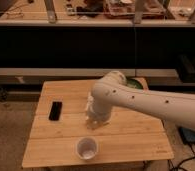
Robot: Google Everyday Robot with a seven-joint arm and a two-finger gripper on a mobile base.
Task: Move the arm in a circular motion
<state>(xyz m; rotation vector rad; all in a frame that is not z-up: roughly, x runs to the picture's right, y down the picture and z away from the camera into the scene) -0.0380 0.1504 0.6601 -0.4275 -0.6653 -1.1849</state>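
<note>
The arm (141, 102) came in from the right edge of the camera view and stretched leftward over the wooden table (51, 150); its long axis ran nearly level, sloping slightly up toward the left, from the lower right toward the middle of the tabletop; at its left end sat a big rounded joint, and from there a shorter segment turned down toward the table surface; small dark dots showed along the thick cream-white tube; the gripper (97, 121) hung at the bottom of that downward segment, well above the middle of the table, and whether it was parted or closed I cannot tell, since it merged with the pale shapes beneath the joint; a black phone (55, 110) lay flat on the left part of the table, its long side running away from the camera, well apart from the arm; a white cup (86, 148) stood upright near the front edge, its open mouth facing up, just in front of the gripper; a green bowl (134, 83) peeked out behind the arm near the back right corner of the table, mostly hidden by the tube; a dark low shelf ran behind the table.
</note>
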